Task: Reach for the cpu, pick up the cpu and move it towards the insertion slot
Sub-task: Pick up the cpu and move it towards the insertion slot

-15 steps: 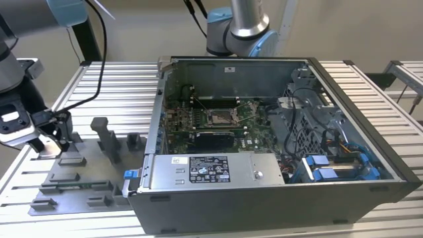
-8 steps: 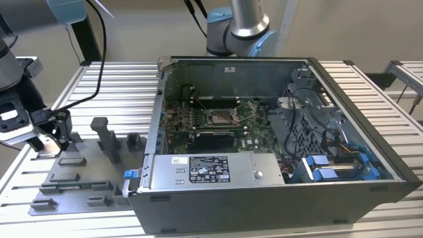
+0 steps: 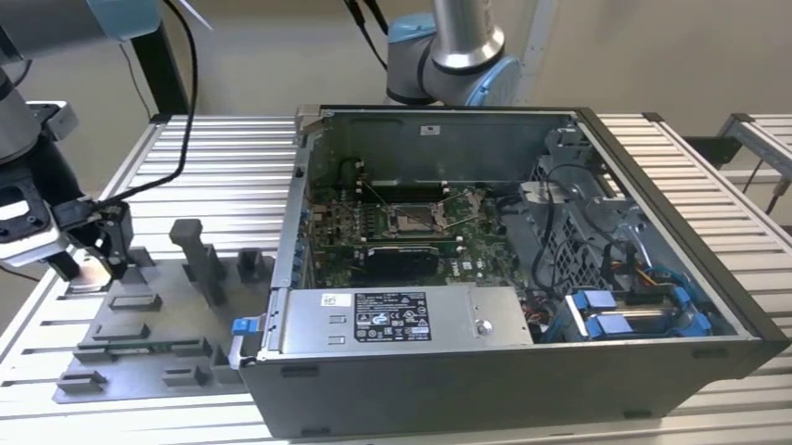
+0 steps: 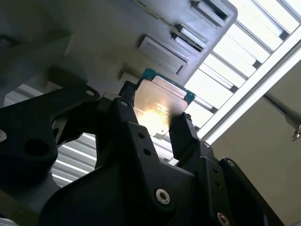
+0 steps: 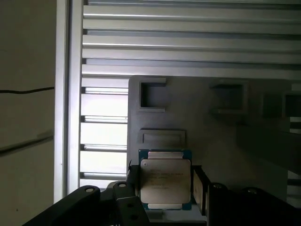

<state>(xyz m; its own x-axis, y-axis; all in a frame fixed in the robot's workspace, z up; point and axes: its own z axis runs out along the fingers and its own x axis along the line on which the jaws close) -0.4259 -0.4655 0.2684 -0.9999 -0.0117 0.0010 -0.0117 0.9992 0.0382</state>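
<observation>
At the exterior view's left the gripper (image 3: 87, 271) hung over the grey fixture tray (image 3: 136, 345), fingers (image 4: 184, 136) closed on the edges of the cpu (image 5: 165, 181) — grasp apparently made, carry to the insertion slot (image 3: 413, 220), well right inside the computer case (image 3: 495, 371), not yet done.

cpu (image 5: 165, 181): glossy silvery metal lid. fingers (image 4: 186, 136): matt black. fixture tray (image 5: 211, 136): matt grey plastic.

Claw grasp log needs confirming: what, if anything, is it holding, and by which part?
The small flat square silvery cpu, pinched by its two opposite side edges between the fingers of the black claw.
</observation>
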